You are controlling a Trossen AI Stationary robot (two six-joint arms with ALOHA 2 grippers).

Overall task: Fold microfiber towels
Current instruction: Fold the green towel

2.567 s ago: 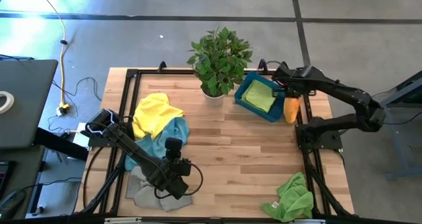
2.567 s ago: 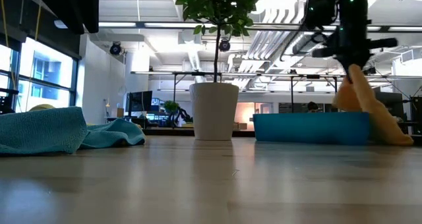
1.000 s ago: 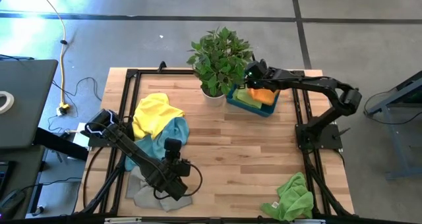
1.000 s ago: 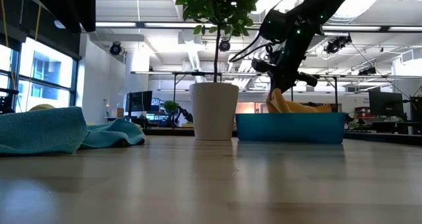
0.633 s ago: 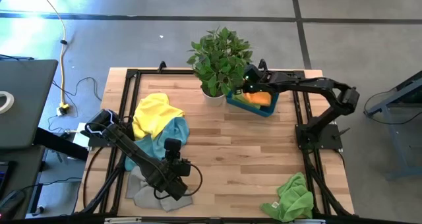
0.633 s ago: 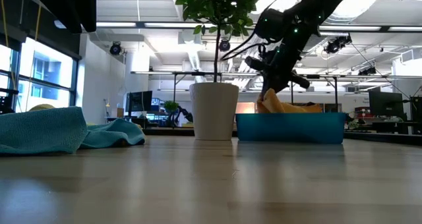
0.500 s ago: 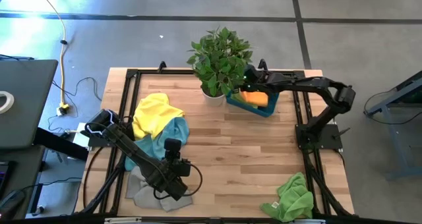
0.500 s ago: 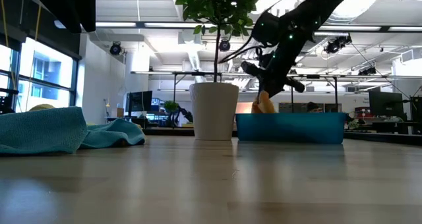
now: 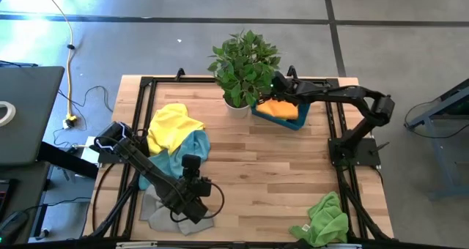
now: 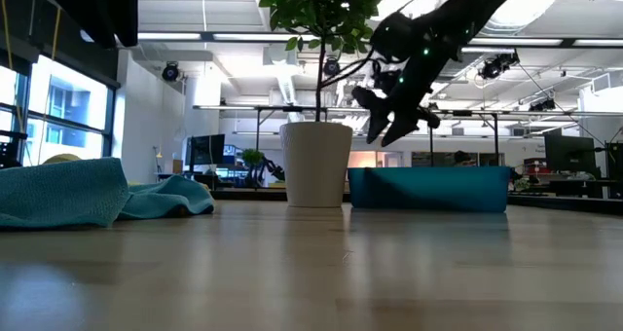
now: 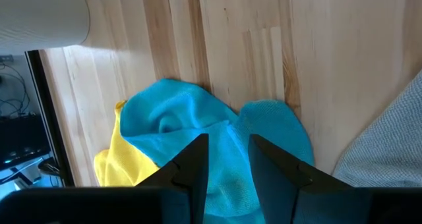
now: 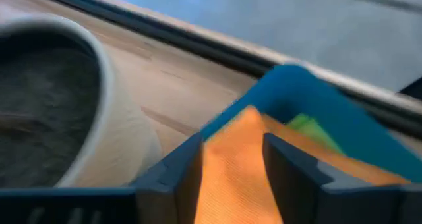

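Observation:
An orange towel (image 9: pixel 283 108) lies in the teal bin (image 9: pixel 297 121) at the far right, on top of a green towel (image 12: pixel 307 126). My right gripper (image 10: pixel 384 128) hangs open just above the bin's corner beside the plant pot, its fingers either side of the orange towel (image 12: pixel 239 168) without touching it. A yellow towel (image 9: pixel 173 124) and a light blue towel (image 9: pixel 185 149) lie heaped at the left. My left gripper (image 11: pixel 227 166) is open above the light blue towel (image 11: pixel 198 128), beside a grey towel (image 9: pixel 163 211). Another green towel (image 9: pixel 323 219) lies near the front right.
A potted plant (image 9: pixel 242 66) in a white pot (image 10: pixel 315 164) stands right beside the bin, close to my right gripper. A black frame (image 9: pixel 146 84) runs round the table's edges. Bare wood (image 9: pixel 271 168) spans the middle.
My right gripper has sunk a little toward the plant pot, rolled, then opened and let go of the orange towel. The towel, which stood up above the bin's rim, has dropped flat inside the bin.

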